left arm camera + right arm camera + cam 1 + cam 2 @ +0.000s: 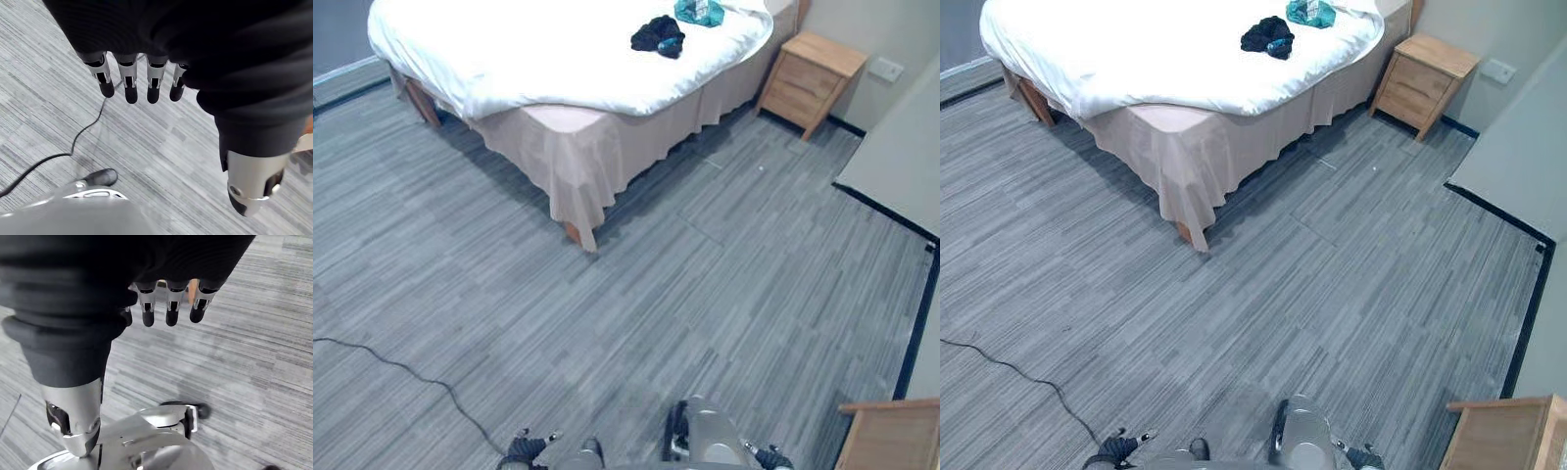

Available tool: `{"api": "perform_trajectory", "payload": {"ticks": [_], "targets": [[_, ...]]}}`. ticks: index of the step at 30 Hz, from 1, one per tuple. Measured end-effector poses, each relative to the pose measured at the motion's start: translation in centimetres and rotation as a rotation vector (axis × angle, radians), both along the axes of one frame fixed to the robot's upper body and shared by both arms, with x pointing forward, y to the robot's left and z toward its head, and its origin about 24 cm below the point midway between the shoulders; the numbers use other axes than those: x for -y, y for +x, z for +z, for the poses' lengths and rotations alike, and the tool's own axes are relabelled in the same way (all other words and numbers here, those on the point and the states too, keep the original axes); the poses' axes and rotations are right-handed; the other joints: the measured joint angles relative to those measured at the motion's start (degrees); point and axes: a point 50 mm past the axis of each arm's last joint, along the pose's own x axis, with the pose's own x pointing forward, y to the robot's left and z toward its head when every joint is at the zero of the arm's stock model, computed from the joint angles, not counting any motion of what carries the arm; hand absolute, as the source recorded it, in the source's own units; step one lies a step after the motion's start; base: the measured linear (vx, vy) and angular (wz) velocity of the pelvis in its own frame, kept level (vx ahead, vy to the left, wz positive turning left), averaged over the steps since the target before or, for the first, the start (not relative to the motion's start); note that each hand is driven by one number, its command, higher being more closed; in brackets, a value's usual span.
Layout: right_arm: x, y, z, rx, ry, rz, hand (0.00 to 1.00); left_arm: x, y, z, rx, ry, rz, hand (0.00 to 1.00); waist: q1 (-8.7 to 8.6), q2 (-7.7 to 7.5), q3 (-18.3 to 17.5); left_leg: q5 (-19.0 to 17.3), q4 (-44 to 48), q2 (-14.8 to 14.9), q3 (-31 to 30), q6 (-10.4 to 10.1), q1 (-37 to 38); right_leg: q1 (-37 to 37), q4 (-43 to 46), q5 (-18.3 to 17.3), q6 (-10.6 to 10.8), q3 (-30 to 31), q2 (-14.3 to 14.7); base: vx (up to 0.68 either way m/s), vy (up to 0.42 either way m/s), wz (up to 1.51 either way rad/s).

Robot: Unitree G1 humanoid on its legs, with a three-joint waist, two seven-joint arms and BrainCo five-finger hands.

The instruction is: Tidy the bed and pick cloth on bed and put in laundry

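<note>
Your left hand (129,78) and right hand (168,308) are hanging low over the grey striped floor (724,284), fingers loosely straight, gripping nothing. Well ahead, the bed (509,54) is lying under a white duvet. A dark cloth (658,35) is sitting on it, with a teal cloth (698,11) just beyond. A wooden nightstand (808,80) is standing beside the bed.

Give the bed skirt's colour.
Bed skirt is pale pinkish beige; clearest in left eye view.

The white bed (538,59) is standing on the grey floor (705,294); a dark cloth (658,35) and a teal cloth (699,11) are lying near each other on it.
</note>
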Motion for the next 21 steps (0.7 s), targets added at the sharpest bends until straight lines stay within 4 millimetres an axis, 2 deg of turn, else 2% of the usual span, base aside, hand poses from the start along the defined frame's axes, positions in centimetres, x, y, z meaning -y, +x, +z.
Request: {"api": "perform_trajectory", "payload": {"ticks": [1,2,3,4,5,6,7,8,9,10,11,12,13,15,16,17,18,19,20,21], "targets": [[0.0,-0.3,-0.1,-0.008,0.002,-0.003,0.0,0.1,-0.1,-0.1,-0.003,-0.004,0.006,0.0,-0.63,0.25,0.21,-0.92,-0.2,0.6,-0.06,-0.43,1.45,0.08,0.27,-0.05,0.04,0.51,0.03,0.61,-0.371,0.31],[0.3,-1.0,-0.1,-0.023,-0.004,-0.012,0.0,0.3,-0.4,-0.2,-0.006,-0.011,0.019,0.0,-1.53,0.81,0.26,-1.72,-1.17,1.49,-0.04,-0.11,4.4,0.26,2.7,2.61,-1.0,1.22,1.04,0.65,-0.408,0.15],[0.8,-0.7,0.0,-0.016,-0.017,-0.01,0.0,0.8,-0.3,-0.3,-0.003,-0.024,0.018,0.0,-1.47,2.59,0.62,-1.26,1.85,3.46,0.74,-0.91,4.97,-1.4,8.99,4.2,-1.89,1.61,2.53,0.78,-0.569,-0.03],[1.3,-0.4,0.2,-0.008,-0.024,-0.026,0.0,1.2,0.2,-0.1,0.024,-0.031,0.014,0.0,-1.55,3.06,0.87,-0.84,15.11,5.95,0.67,-0.72,-0.15,-1.86,12.6,4.52,-4.2,1.38,3.11,0.64,-0.53,-0.16],[1.5,-0.3,0.2,-0.003,-0.028,-0.032,0.0,1.3,0.4,0.0,0.033,-0.034,0.015,0.0,-1.51,3.6,1.18,0.28,21.53,7.5,0.41,-0.7,-2.82,-1.21,13.06,3.7,-5.79,0.88,3.8,0.63,-0.574,-0.22],[1.8,-0.1,0.3,0.0,-0.037,-0.032,0.0,1.6,0.6,0.1,0.059,-0.05,0.042,0.0,-1.05,5.32,1.76,7.75,39.7,12.59,-1.36,0.03,-10.49,2.33,11.74,1.16,-8.48,0.28,6.5,0.52,-0.405,-0.25],[2.0,0.0,0.4,0.001,-0.042,-0.029,0.0,1.7,0.8,0.1,0.07,-0.056,0.054,0.0,-0.57,5.63,2.18,8.81,48.11,14.49,-2.6,-0.03,-14.18,4.47,10.71,0.46,-9.41,0.25,8.11,0.67,-0.415,-0.51],[2.0,0.6,0.5,0.006,-0.044,-0.017,0.0,1.3,1.3,0.5,0.099,-0.052,0.073,0.0,0.21,5.94,3.22,8.37,60.6,15.97,-4.18,-0.15,-18.68,9.57,8.41,0.01,-10.7,0.88,10.52,0.63,-0.334,-0.6],[1.7,1.2,0.5,0.015,-0.043,0.009,0.0,1.0,1.7,0.8,0.124,-0.044,0.081,0.0,0.94,5.22,3.86,7.98,67.29,15.93,-4.34,0.29,-21.81,15.06,5.81,-0.72,-11.53,1.74,11.83,0.62,-0.313,-0.55],[1.6,1.6,0.6,0.026,-0.044,0.017,0.0,0.8,1.9,0.9,0.138,-0.043,0.089,0.0,1.23,4.85,4.05,7.67,68.27,15.53,-3.82,0.79,-23.22,17.61,4.29,-1.07,-11.74,2.13,12.17,0.72,-0.312,-0.39],[1.4,2.3,0.8,0.044,-0.043,0.036,0.0,0.5,2.3,1.2,0.163,-0.038,0.103,0.0,1.63,3.96,4.01,7.27,66.82,14.66,-1.74,1.2,-26.23,21.76,1.11,-1.43,-11.64,3.13,12.5,0.61,-0.223,-0.35],[1.5,3.2,1.0,0.061,-0.052,0.063,0.0,0.3,2.8,1.6,0.194,-0.039,0.119,0.0,2.42,3.41,4.19,5.45,61.2,12.9,0.36,-0.38,-29.14,24.63,-1.36,-1.85,-11.31,4.21,12.32,0.7,-0.207,-0.37],[1.6,3.8,1.1,0.075,-0.055,0.067,0.0,0.3,2.9,1.7,0.205,-0.04,0.125,0.0,2.59,3.19,4.33,4.52,57.04,11.83,1.33,-0.79,-30.03,25.58,-2.04,-1.99,-11.14,4.77,12.14,0.53,-0.066,-0.46],[1.4,5.4,1.5,0.109,-0.053,0.075,0.0,0.4,3.0,1.7,0.209,-0.038,0.141,0.0,4.08,2.67,4.59,4.47,33.67,6.1,5.31,-1.39,-30.34,29.6,-4.69,-3.48,-9.32,5.15,10.56,0.56,0.013,-0.44],[1.4,5.4,1.6,0.113,-0.056,0.078,0.0,0.5,2.9,1.6,0.206,-0.041,0.14,0.0,4.13,2.66,4.56,5.61,27.5,4.52,7.14,-1.06,-29.88,30.9,-5.31,-4.22,-8.71,4.85,10.09,0.5,0.082,-0.12],[1.6,5.4,1.6,0.117,-0.067,0.084,0.0,0.9,2.5,1.3,0.188,-0.05,0.137,0.0,3.94,3.63,4.0,10.9,17.42,3.0,12.77,1.34,-29.1,33.13,-5.95,-6.15,-7.36,4.04,10.1,0.51,0.14,0.2],[2.1,4.6,1.5,0.099,-0.077,0.082,0.0,1.4,2.0,1.0,0.165,-0.064,0.142,0.0,4.02,4.91,3.19,17.82,14.02,2.6,18.01,6.7,-28.62,35.55,-5.67,-8.81,-6.24,3.31,10.92,0.53,0.182,0.31],[1.8,4.3,1.3,0.089,-0.066,0.077,0.0,1.4,1.7,0.8,0.155,-0.065,0.146,0.0,4.12,4.64,2.8,15.54,14.29,2.15,19.6,15.01,-27.99,36.65,-5.01,-10.42,-5.58,2.88,10.84,0.55,0.23,0.68],[0.7,3.9,0.9,0.069,-0.039,0.089,0.0,0.3,1.7,1.0,0.151,-0.038,0.142,0.0,3.9,1.01,1.37,14.33,14.08,-1.54,19.04,14.93,-27.53,36.7,-1.62,-12.88,-3.69,0.78,7.47,0.54,0.225,0.84],[0.5,3.7,0.8,0.06,-0.039,0.112,0.0,0.1,1.4,0.9,0.137,-0.034,0.143,0.0,4.06,-0.05,0.27,12.86,10.92,-3.85,16.95,14.22,-26.1,33.43,7.55,-14.5,-1.12,-0.32,6.0,0.53,0.222,0.92]]}}
